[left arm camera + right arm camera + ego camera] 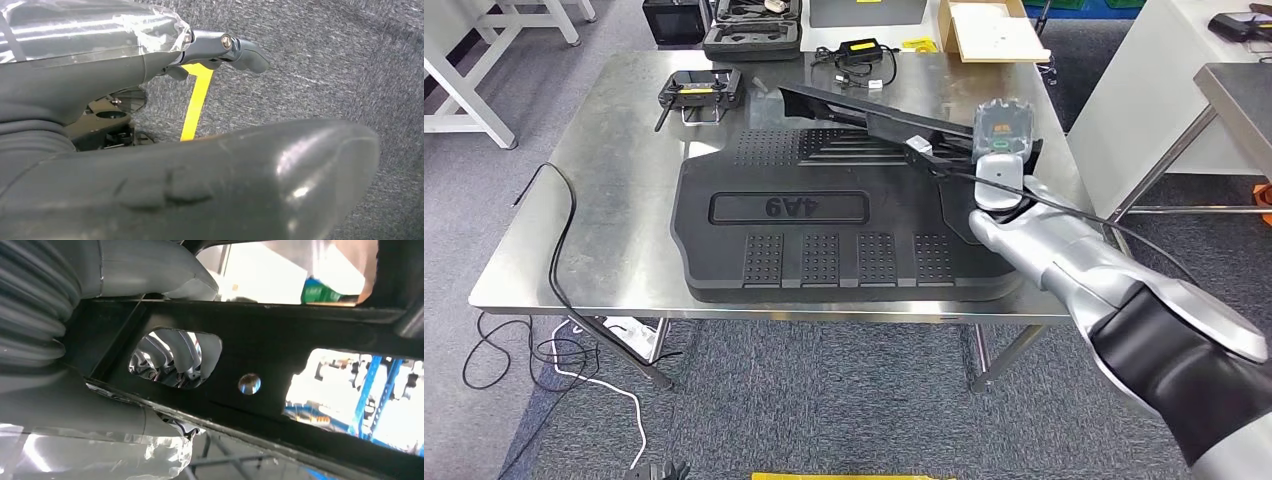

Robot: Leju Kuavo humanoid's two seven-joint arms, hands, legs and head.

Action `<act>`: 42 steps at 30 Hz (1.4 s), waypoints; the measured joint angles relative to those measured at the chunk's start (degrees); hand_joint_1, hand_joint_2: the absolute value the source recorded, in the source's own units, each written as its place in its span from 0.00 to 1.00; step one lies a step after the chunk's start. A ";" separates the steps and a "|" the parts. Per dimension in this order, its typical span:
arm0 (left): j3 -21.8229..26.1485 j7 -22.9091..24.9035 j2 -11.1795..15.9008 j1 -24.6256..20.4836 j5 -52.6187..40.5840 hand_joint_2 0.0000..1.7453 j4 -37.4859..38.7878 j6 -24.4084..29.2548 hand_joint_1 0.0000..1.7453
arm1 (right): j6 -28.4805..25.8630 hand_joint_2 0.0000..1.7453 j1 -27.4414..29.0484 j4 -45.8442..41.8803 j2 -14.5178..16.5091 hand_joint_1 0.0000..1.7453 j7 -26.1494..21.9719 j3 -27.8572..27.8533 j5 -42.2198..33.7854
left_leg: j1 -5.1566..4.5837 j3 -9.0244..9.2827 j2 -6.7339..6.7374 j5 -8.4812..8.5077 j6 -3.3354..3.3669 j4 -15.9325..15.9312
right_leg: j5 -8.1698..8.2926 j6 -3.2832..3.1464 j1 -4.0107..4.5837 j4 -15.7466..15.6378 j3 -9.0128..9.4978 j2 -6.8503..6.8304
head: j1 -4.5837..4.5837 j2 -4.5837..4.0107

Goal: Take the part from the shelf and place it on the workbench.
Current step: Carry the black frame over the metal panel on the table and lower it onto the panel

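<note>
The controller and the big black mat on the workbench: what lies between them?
In the head view, bare steel workbench separates the controller from the mat; nothing lies there. The long black part, held by the right hand, passes further right.

The steel workbench (614,200) carries a black mat (824,225) and a controller (699,92).

Black part (864,115), steel-grey workbench (614,180)

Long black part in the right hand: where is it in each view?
Head view: long black part slants from the workbench centre-back to the right hand, above the black mat.
Left wrist view: not in it; carpet and yellow floor tape.
Right wrist view: it crosses the frame, close up.
Shared landmark: the right hand, visible through the part's cutout.
</note>
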 joint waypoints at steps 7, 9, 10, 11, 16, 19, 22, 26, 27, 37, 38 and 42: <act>0.00 0.40 0.00 -0.03 -0.25 0.00 0.00 -0.03 0.00 | -8.97 1.00 3.27 0.25 0.01 0.18 -1.10 -0.10 -2.94 | 0.02 0.00 0.00 0.00 0.00 -0.01 | 0.00 0.00 0.01 0.00 0.03 -0.01 | -0.01 0.00; 0.00 0.40 0.00 -0.02 -0.27 0.00 0.00 -0.02 0.00 | -10.64 1.00 3.88 0.24 0.12 0.03 -2.20 -0.10 -2.91 | 0.03 0.00 -0.01 0.00 0.00 -0.02 | 0.00 0.00 0.01 0.01 0.04 -0.02 | -0.01 0.00; 0.00 0.41 0.00 -0.02 -0.29 0.00 0.00 -0.01 0.00 | -11.56 1.00 4.12 0.22 0.20 0.01 -3.24 -0.10 -3.05 | 0.04 0.00 -0.01 0.00 0.00 -0.02 | 0.00 0.00 0.01 0.01 0.05 -0.02 | -0.01 0.00; 0.00 0.40 0.00 -0.02 -0.32 0.00 0.00 0.01 0.00 | -12.52 1.00 4.35 0.19 0.30 0.00 -4.64 -0.10 -3.32 | 0.05 0.01 -0.01 0.00 0.00 -0.02 | 0.00 0.00 0.01 0.01 0.06 -0.01 | -0.01 0.00; 0.00 0.21 0.00 -0.03 -0.37 0.00 0.00 0.02 0.00 | -16.44 1.00 5.78 -1.32 0.89 0.00 -14.11 -0.11 -5.05 | 0.06 0.04 -0.01 0.00 0.00 -0.03 | 0.00 0.00 0.01 0.01 0.09 -0.01 | -0.01 0.00; 0.00 0.18 0.00 -0.03 -0.37 0.00 0.00 0.03 0.00 | -16.99 1.00 6.33 -2.51 1.24 0.00 -15.99 -0.16 -5.36 | 0.06 0.05 -0.03 0.00 0.00 -0.03 | 0.00 0.00 0.01 0.01 0.12 -0.02 | -0.01 0.00; 0.00 -0.25 0.00 0.01 -0.31 0.00 0.00 0.06 0.00 | -17.24 1.00 6.68 -4.19 1.47 0.00 -18.16 -0.22 -4.93 | 0.06 0.09 -0.02 0.00 0.00 -0.03 | 0.00 0.00 0.01 0.01 0.18 -0.01 | -0.01 0.00; 0.00 -1.13 0.00 0.22 -0.01 0.00 0.02 0.20 0.00 | -15.84 1.00 6.95 -8.08 1.81 0.00 -21.02 -0.25 -4.12 | 0.05 0.15 -0.01 0.00 0.00 -0.03 | 0.00 0.00 0.00 0.01 0.22 -0.01 | -0.01 0.00; 0.00 -1.35 0.00 0.33 0.13 0.00 0.02 0.21 0.00 | -14.70 1.00 6.96 -9.51 1.87 0.00 -21.76 -0.26 -4.19 | 0.05 0.16 -0.01 0.00 0.00 -0.03 | 0.00 0.00 0.00 0.01 0.23 -0.01 | 0.00 0.00; 0.00 -3.23 0.16 1.09 1.39 0.00 0.08 -0.35 0.00 | -0.09 1.00 7.72 -27.30 1.79 0.00 -29.86 -2.97 -19.88 | 0.05 0.24 0.00 0.00 0.00 -0.03 | 0.00 0.00 0.01 0.01 0.26 0.00 | -0.02 0.00; 0.00 -3.28 0.17 1.16 1.49 0.00 0.09 -0.27 0.00 | -2.55 1.00 8.17 -29.18 1.75 0.00 -29.89 -3.77 -19.19 | 0.05 0.24 -0.01 0.00 0.00 -0.03 | -0.01 0.00 0.01 0.01 0.26 0.00 | -0.01 0.00; 0.00 -3.16 0.22 1.53 1.66 0.00 0.09 0.25 0.00 | -16.99 1.00 11.04 -37.13 1.60 0.00 -28.41 -7.98 -12.03 | 0.03 0.24 -0.01 0.00 0.00 -0.03 | -0.01 0.00 0.01 0.00 0.27 -0.01 | -0.01 0.00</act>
